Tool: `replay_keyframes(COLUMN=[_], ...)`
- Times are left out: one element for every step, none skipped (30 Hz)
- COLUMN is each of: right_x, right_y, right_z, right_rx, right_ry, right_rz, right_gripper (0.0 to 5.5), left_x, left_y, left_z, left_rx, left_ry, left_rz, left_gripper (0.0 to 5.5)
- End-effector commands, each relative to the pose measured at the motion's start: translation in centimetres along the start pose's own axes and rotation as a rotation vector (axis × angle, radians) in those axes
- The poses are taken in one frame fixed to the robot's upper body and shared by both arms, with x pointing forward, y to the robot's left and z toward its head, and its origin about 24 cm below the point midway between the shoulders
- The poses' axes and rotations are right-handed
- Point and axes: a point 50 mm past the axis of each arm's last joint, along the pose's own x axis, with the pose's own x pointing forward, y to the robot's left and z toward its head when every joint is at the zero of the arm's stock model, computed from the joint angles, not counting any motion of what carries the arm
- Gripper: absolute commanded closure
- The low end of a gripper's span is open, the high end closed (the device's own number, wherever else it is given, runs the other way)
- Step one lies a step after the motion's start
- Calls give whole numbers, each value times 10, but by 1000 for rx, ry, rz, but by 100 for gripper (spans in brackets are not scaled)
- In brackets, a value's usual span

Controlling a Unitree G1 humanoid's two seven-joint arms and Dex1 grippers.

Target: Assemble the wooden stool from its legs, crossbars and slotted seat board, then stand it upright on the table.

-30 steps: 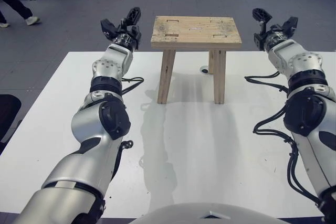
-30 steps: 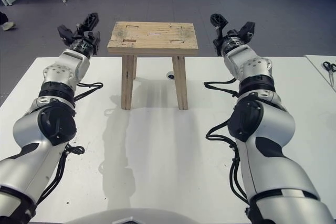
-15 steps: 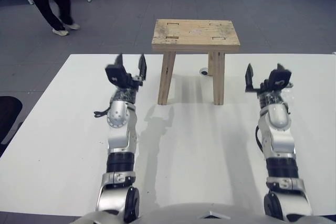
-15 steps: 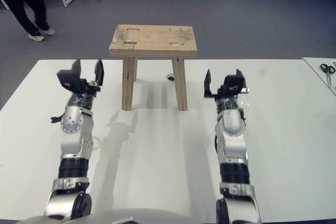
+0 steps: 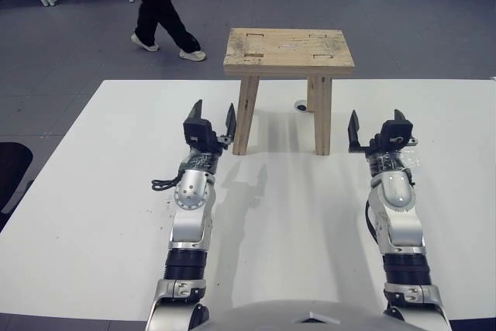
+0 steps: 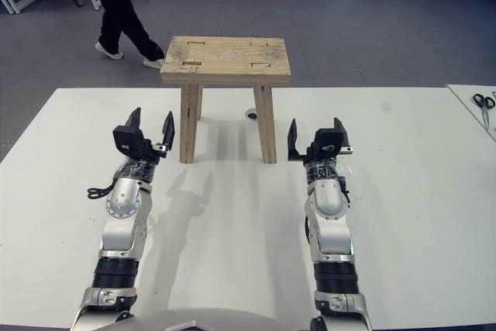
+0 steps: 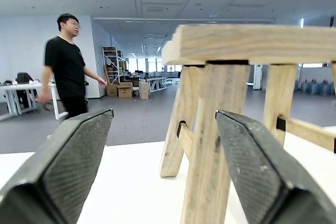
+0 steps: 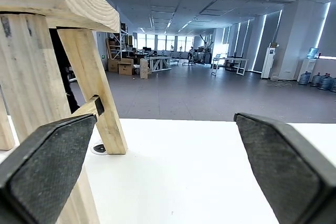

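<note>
The wooden stool [image 5: 288,52] stands upright and assembled at the far middle of the white table [image 5: 77,191], its slotted seat board on top and its legs [image 5: 245,114] on the tabletop. My left gripper [image 5: 211,123] is open just left of the stool's front left leg [image 7: 207,145]. My right gripper [image 5: 377,129] is open a little right of the front right leg [image 8: 31,129]. Both arms are held well above the table. Nothing is between the fingers of either gripper.
A small round fitting [image 5: 301,104] sits in the table behind the stool. Scissors [image 6: 484,101] lie on a neighbouring table at the far right. The table's far edge runs just behind the stool.
Both arms have drawn back from beside the seat board and dropped lower over the tabletop, then edged closer to the stool's front legs. The stool has not moved.
</note>
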Motion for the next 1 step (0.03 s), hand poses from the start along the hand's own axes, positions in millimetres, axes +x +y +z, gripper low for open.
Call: replay_keyframes(right_x=[-5], right_y=[6], right_z=[-1], right_rx=[13], right_ry=[21], right_rz=[20], right_gripper=[104], left_x=[0], left_y=[2], left_z=[3], left_rx=[47], left_ry=[-14], left_rz=[21], left_gripper=[223])
